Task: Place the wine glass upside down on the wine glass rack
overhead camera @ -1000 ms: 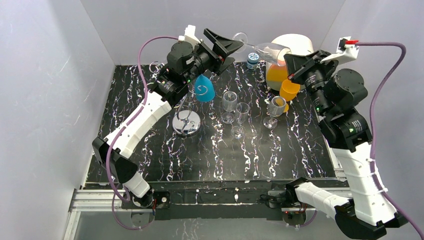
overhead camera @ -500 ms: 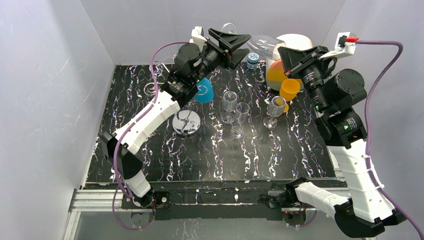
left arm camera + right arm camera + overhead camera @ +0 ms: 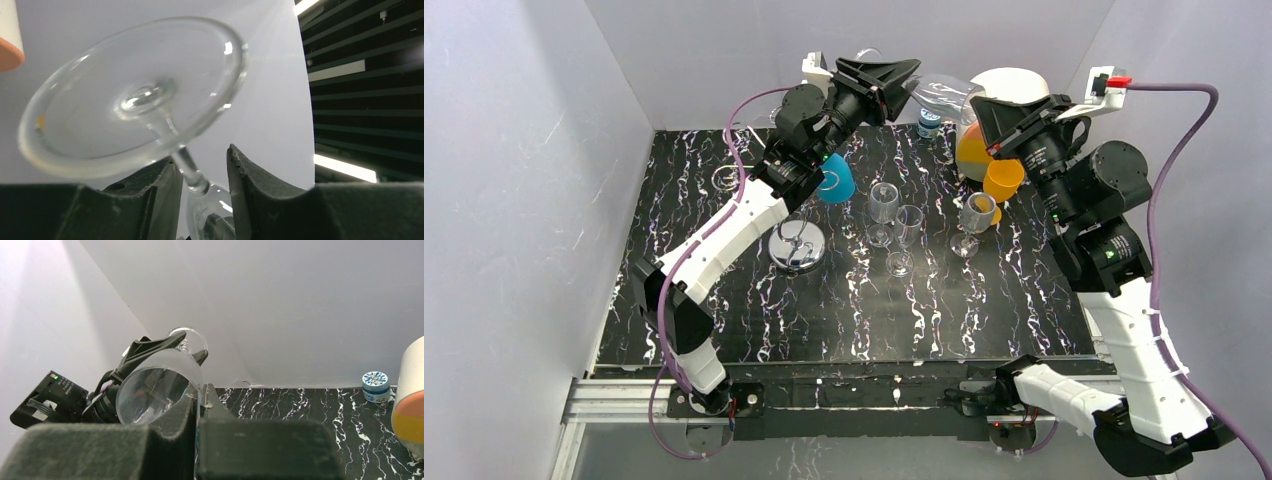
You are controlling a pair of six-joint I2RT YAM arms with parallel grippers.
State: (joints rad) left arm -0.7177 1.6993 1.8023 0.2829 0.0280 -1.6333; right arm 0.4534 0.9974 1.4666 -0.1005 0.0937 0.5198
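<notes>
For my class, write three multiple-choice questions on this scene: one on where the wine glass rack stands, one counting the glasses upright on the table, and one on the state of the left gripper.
1. Where is the wine glass rack?
A) on the table, left of the upright glasses
B) hung on the back wall
C) at the table's near right corner

2. How many glasses stand upright on the table?
A) one
B) three
C) five

3. How is the left gripper?
A) shut on nothing
B) open, with the stem of the wine glass between its fingers
C) far from any glass

Answers: 1 A, its chrome base rests there. 2 B, three are visible from above. 3 B, the left wrist view shows a gap beside the stem.
</notes>
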